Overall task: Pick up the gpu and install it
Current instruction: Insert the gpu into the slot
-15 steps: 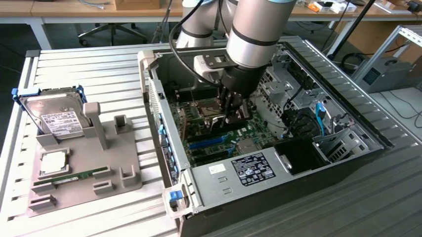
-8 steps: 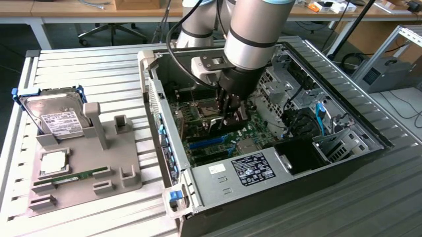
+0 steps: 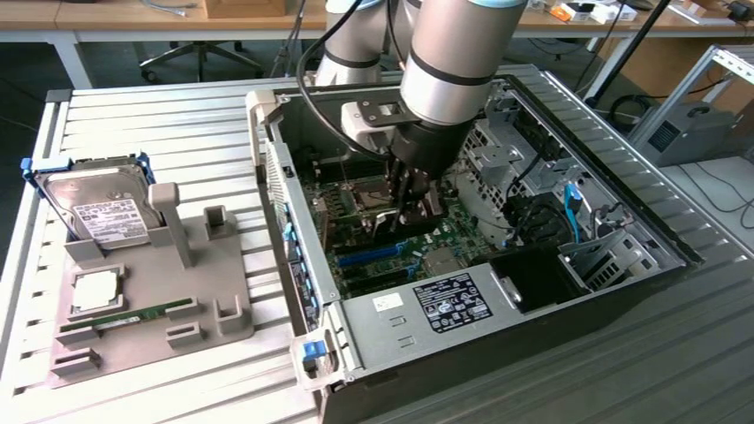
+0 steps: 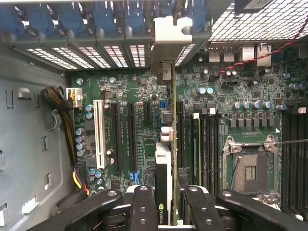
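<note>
One arm (image 3: 454,62) reaches straight down into the open PC case (image 3: 531,353); pincer (image 4: 171,204) clamps the gpu (image 4: 163,163) edge-on, upright over the motherboard (image 4: 120,86) slots, bracket (image 4: 168,29) by the rear vents (image 4: 103,55).

Deep inside the open computer case (image 3: 471,375), leaning in from above with the hand (image 3: 412,199) clamped on the gpu (image 3: 421,215), held on edge and low over the green motherboard (image 3: 351,225). Over on the exterior view's left, lying on the slatted bench (image 3: 154,124): a grey holder (image 3: 154,300) carrying a hard drive (image 3: 101,216) in a blue frame, a silvery processor (image 3: 94,290), a green memory stick (image 3: 130,316).
</note>
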`<state>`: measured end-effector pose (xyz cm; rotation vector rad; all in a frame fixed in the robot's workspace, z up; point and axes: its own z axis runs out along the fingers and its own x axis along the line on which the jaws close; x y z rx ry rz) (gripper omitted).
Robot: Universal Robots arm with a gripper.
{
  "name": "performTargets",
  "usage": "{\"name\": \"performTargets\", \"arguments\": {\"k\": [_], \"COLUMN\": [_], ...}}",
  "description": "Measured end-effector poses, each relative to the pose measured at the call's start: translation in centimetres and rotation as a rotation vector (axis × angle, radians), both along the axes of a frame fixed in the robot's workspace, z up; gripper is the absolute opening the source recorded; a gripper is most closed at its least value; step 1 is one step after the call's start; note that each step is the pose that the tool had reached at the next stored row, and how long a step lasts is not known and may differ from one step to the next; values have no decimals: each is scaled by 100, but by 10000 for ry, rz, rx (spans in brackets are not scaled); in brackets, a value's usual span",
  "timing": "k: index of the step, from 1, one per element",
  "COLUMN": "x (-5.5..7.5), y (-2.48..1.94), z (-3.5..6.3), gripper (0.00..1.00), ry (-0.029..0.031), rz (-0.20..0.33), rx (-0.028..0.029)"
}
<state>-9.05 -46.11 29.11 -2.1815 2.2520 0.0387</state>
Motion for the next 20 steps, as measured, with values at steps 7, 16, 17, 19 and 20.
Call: {"name": "performTargets", "arguments": {"k": [7, 16, 17, 19, 20], "x": [-38, -54, -54, -54, -54], "y": [0, 0, 0, 0, 0], "z": [-2, -26, -26, -41, -51], "gripper": [28, 28, 28, 28, 28], "ry": [0, 25, 25, 22, 25], "rz": [0, 0, 0, 0, 0], "rx": [0, -1, -1, 4, 0]}}
